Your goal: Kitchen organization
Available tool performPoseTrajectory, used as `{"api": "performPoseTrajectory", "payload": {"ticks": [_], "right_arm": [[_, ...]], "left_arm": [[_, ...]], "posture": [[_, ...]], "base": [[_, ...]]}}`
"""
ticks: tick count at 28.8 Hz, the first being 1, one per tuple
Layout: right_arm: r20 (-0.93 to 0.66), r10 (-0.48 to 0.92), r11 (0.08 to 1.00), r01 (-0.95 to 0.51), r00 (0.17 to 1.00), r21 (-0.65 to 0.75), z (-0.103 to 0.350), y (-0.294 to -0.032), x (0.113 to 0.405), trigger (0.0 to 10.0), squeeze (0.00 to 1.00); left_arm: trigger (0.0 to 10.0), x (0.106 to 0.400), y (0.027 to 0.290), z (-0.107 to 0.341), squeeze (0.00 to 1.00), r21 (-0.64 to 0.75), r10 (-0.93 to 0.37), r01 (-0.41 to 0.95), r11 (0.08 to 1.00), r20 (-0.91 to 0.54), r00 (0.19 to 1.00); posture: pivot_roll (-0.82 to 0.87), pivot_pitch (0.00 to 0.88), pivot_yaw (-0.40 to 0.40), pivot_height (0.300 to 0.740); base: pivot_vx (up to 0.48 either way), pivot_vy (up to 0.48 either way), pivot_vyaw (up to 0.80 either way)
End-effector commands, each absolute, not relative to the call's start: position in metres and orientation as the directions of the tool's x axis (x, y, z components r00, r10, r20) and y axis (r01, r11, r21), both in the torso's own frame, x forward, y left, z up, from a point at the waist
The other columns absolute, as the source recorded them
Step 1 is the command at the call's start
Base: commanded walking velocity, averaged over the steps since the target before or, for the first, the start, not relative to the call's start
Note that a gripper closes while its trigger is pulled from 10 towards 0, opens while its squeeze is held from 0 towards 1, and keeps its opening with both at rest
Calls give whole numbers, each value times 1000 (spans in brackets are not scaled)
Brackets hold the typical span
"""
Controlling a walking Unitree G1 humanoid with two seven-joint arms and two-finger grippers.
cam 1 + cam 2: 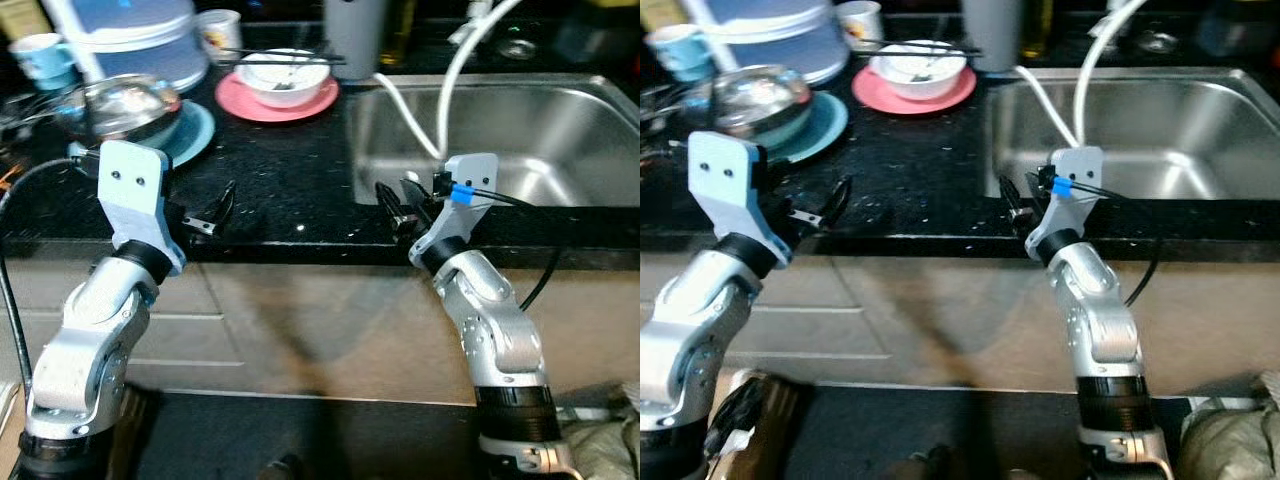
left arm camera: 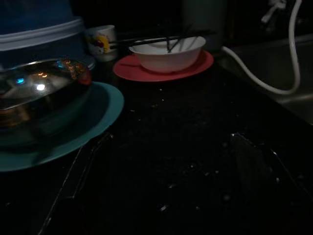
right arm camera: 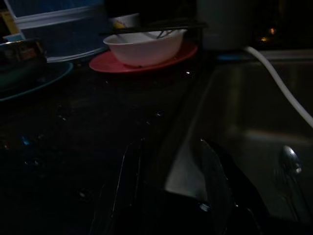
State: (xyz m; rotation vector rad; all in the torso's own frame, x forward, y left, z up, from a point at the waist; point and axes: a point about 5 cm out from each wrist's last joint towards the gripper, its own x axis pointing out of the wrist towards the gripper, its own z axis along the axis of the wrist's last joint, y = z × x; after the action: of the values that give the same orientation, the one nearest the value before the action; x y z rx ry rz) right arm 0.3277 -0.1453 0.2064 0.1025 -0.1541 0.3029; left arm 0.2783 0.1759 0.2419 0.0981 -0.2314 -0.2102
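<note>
Black desk (image 1: 290,170) with dishes at the back, steel sink (image 1: 560,110) on the right. White bowl (image 1: 286,76) sits on a pink plate (image 1: 240,100); dark chopsticks (image 1: 250,55) lie across the bowl's rim, something small inside, can't tell what. Shiny metal bowl (image 1: 125,105) rests on a teal plate (image 1: 195,135), contents unreadable from reflections. Behind it a big blue-and-white container (image 1: 140,35), a small patterned white cup (image 1: 220,32) beside it, a light-blue cup (image 1: 40,55) at far left. Grey tall container (image 1: 355,35) behind the pink plate. White hose (image 1: 410,110) loops down into the sink; right wrist view shows a spoon (image 3: 289,161) lying in the basin.

Left gripper (image 1: 215,212) low over the desk's front edge, near the teal plate, fingers apart, holding nothing. Right gripper (image 1: 400,205) at the sink's front-left corner, fingers (image 3: 215,186) apart, empty, straddling the sink's edge.
</note>
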Motion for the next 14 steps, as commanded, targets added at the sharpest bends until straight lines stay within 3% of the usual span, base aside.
{"api": "performPoseTrajectory", "payload": {"ticks": [1, 5, 14], "right_arm": [[162, 302, 944, -318, 939, 85, 205, -141, 328, 10000, 0], [179, 294, 948, -310, 939, 70, 209, -143, 330, 10000, 0], [296, 183, 977, -207, 938, 52, 249, -160, 340, 10000, 0]], "left_arm": [[10000, 277, 178, 239, 0, 132, -214, 191, 973, 196, 957], [10000, 278, 178, 241, 0, 135, -220, 196, 971, 198, 955], [10000, 283, 182, 249, 0, 118, -210, 190, 975, 201, 957]], "posture": [[52, 107, -25, 740], [52, 107, -23, 740], [59, 113, -22, 740]], "base": [[0, 0, 800], [0, 0, 644], [0, 0, 0]]}}
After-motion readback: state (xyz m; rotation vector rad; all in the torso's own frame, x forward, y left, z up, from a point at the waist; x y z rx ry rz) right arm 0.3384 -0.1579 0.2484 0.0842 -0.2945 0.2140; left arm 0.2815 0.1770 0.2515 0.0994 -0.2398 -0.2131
